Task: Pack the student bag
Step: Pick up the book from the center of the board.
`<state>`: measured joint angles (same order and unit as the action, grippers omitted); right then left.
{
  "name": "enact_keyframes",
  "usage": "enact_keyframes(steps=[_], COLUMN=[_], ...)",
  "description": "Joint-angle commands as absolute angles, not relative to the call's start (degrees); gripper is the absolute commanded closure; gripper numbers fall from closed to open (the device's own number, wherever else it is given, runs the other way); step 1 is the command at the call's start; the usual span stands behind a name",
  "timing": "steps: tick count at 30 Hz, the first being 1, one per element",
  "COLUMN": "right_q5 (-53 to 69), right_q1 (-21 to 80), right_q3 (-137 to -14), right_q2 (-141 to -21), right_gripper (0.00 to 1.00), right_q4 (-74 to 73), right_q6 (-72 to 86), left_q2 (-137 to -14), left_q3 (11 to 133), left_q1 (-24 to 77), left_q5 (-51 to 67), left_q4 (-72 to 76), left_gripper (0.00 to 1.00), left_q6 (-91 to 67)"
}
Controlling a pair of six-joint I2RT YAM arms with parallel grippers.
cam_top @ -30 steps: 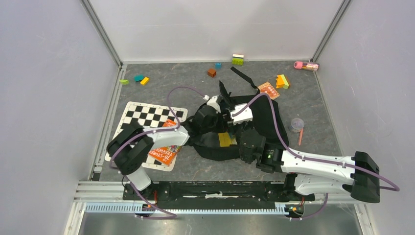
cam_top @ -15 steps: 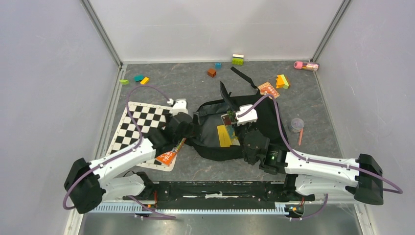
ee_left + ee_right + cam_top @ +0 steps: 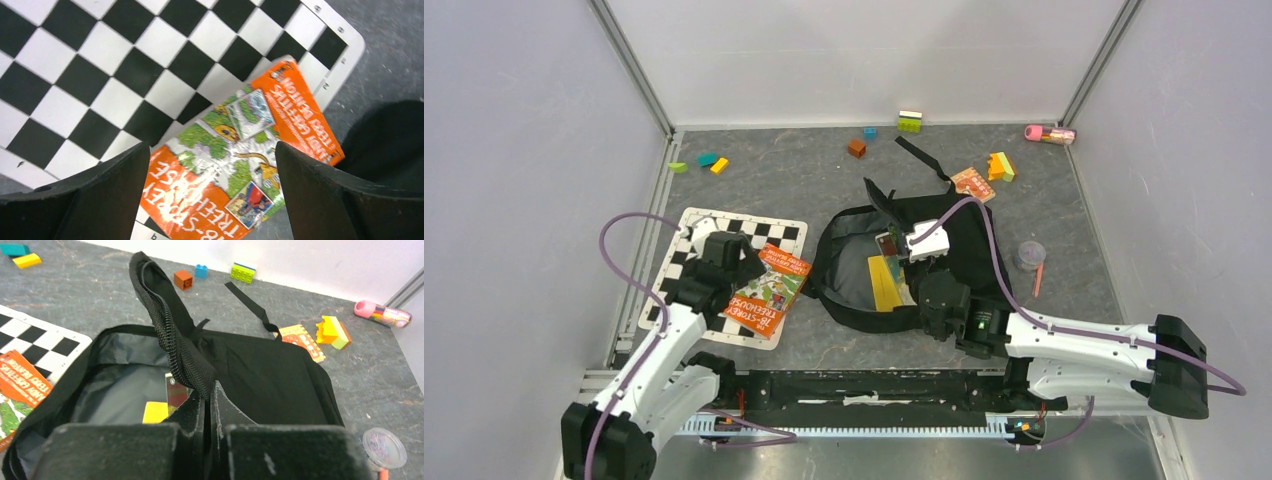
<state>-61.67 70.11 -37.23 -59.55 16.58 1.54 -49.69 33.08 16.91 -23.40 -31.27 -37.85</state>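
The right pincer (image 3: 209, 400) is clamped together on the zippered rim of the student bag (image 3: 265, 375), which lies open at the middle of the tabletop (image 3: 824, 180). The left pincer (image 3: 212, 200) hangs spread wide, holding nothing, above an orange book (image 3: 240, 165) on a chessboard (image 3: 100, 75) left of the bag.

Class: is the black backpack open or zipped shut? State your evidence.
Open. The student bag shows its grey lining and a yellow item inside, while the right gripper pinches its zipper edge, lifted up.
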Motion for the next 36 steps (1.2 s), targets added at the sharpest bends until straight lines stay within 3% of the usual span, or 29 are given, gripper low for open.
enact_keyframes(steps=[1,8,13,22,29,36], right_q5=[-65.5,-62.1,-60.3,-59.3,-58.2,-56.3], right_q1=[69.7,65.3,63.9,63.1,62.9,62.9], right_q3=[-35.3,-29.8,-27.6,-25.9,-25.3,-23.2], right_q2=[-57.9,-56.4,-55.1,-53.3,-52.9,-52.5], right_gripper=[1.0,1.0,1.0,1.0,1.0,1.0], right_q4=[10.7,5.5,4.9,5.0,5.2,7.2], right_q6=[8.5,16.8,18.8,20.4,20.7,21.8], left_q2=[-46.4,-42.1,-43.7,-49.3,-47.7,-48.1], left_q3=[30.6,26.4,22.2,18.9,18.2,18.0], left_q1=[10.7,2.3,-3.4,-5.5,-5.7,-5.9], left_q5=[-22.1,-19.3,-11.0,-3.6,-5.5,-4.5], left_q4=[-33.0,-33.3,-29.0,-22.4,-22.2,-20.2], left_gripper=[0.0,0.0,0.0,0.0,0.2,0.48], left_q6=[-43.2,-46.7,-46.9,-49.0,-48.3,-48.3])
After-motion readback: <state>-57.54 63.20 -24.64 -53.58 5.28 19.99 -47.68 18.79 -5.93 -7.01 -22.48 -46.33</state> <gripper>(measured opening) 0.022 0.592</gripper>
